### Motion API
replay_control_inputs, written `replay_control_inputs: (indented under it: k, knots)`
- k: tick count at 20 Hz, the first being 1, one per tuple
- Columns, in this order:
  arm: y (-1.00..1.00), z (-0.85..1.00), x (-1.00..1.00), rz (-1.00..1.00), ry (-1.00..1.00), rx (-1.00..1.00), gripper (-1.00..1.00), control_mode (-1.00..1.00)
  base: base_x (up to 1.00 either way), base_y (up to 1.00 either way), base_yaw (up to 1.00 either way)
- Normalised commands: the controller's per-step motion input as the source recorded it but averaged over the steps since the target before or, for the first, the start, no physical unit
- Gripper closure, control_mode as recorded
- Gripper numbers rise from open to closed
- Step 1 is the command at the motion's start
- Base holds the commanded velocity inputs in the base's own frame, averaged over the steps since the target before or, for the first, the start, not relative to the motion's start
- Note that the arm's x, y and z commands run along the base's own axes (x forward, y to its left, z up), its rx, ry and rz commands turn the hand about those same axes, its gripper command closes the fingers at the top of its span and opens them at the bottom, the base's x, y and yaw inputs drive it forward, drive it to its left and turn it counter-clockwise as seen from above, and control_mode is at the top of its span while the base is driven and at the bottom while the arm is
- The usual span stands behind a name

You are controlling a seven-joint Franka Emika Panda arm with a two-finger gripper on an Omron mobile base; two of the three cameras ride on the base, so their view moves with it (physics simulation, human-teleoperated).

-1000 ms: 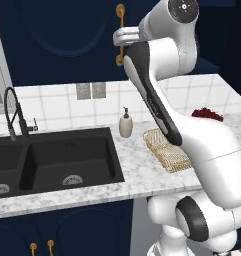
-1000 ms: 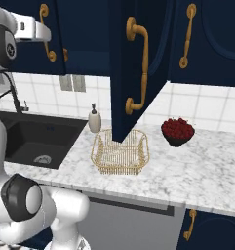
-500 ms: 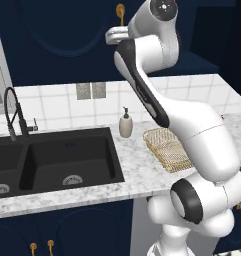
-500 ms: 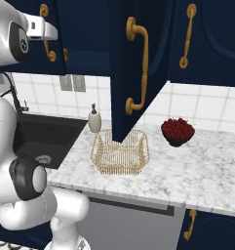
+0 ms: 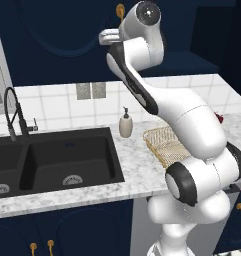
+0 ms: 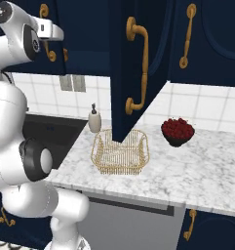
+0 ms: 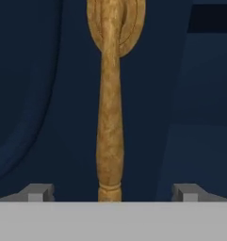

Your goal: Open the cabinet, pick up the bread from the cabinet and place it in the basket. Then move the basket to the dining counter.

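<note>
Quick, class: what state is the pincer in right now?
Pincer: open, holding nothing; its fingertips stand either side of the brass cabinet handle.

One basket [image 6: 120, 152] of golden wire sits on the table [image 6: 197, 171], and one dark red bowl [image 6: 177, 133] of red fruit stands near it. One soap dispenser [image 6: 94, 119] is at the back by the tiles. The black sink [image 5: 52, 159] has two basins, each with one drain, and one coiled black faucet [image 5: 14, 115] rises at its left. On the tiled wall is one pair of grey outlet plates [image 5: 90, 90]. Up top in the right base view, three long brass handles [image 6: 140, 73] show on the navy wall cabinet [image 6: 138, 58] doors. Below the table, the left base view shows two small brass handles [image 5: 42, 246] on the low cabinets at the left
</note>
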Motion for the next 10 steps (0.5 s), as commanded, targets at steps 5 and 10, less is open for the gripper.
replay_control_inputs:
  k: [5,10]
  knots:
    - [0.12,-0.05,0.45,-0.01,0.0,0.0,-1.0,-1.0,0.0,0.0,0.0]
    - [0.17,-0.14,0.46,-0.02,0.0,0.0,1.0,-1.0,0.0,0.0,0.0]
